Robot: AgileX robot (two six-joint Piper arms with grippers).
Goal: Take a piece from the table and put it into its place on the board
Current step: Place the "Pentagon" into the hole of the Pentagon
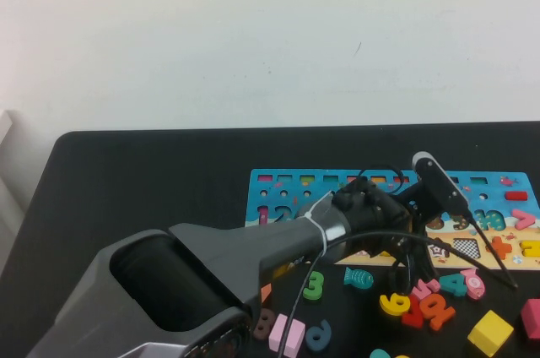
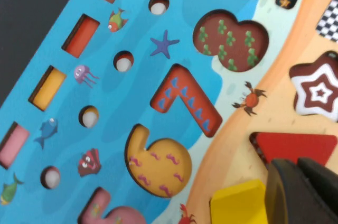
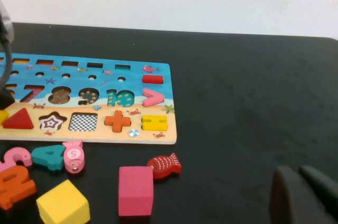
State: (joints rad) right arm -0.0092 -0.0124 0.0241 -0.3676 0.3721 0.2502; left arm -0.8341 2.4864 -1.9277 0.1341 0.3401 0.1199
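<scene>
The board (image 1: 278,196) lies on the black table (image 1: 152,181), its sandy strip towards me. My left arm reaches over it, and my left gripper (image 1: 411,227) is low over the sandy strip. In the left wrist view the yellow pentagon piece (image 2: 237,203) lies flat on the strip, beside the red triangle (image 2: 296,147). My left gripper (image 2: 301,174) is shut and empty, with its fingers right next to the piece. I cannot tell whether the piece sits fully in its slot. My right gripper (image 3: 298,174) is shut and empty over bare table, right of the board (image 3: 132,129). It is out of the high view.
Loose pieces lie in front of the board: a green 3 (image 1: 314,284), a teal fish (image 1: 359,277), a yellow curly number (image 1: 393,303), a yellow cube (image 1: 490,333), a pink block (image 3: 135,189) and a red fish (image 3: 165,165).
</scene>
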